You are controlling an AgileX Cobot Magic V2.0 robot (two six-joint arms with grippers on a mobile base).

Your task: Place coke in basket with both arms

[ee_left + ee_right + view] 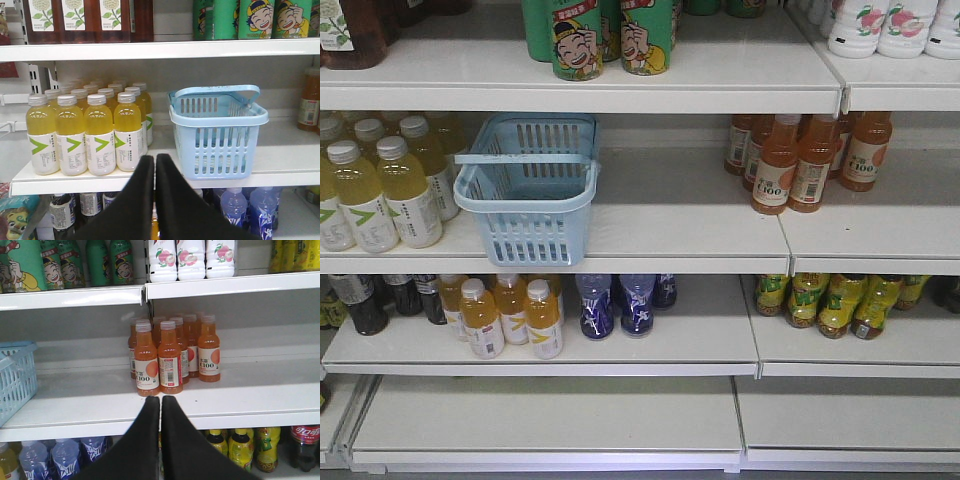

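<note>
Both left tool (154,160) and right tool (160,401) are closed, empty; open the right before dropping to the coke (304,442)

**Right wrist view.** The coke (304,440) stands on the lower level at the far right. Its cap and neck are hidden behind the front lip of the shelf (240,415) above it. Its right side is cut by the frame edge, and its label script is large enough to read. The basket (15,380) is cropped by the left edge, so only one end shows. Only two fingers of the right end effector (160,399) show; the rest runs off the bottom edge.

**Left wrist view.** The left end effector (154,157) is cropped in the same way, and its fingers cover part of the blue bottles (235,205).

**Front view.** The green cans (578,40) and white bottles (890,25) are cut off at the top.
</note>
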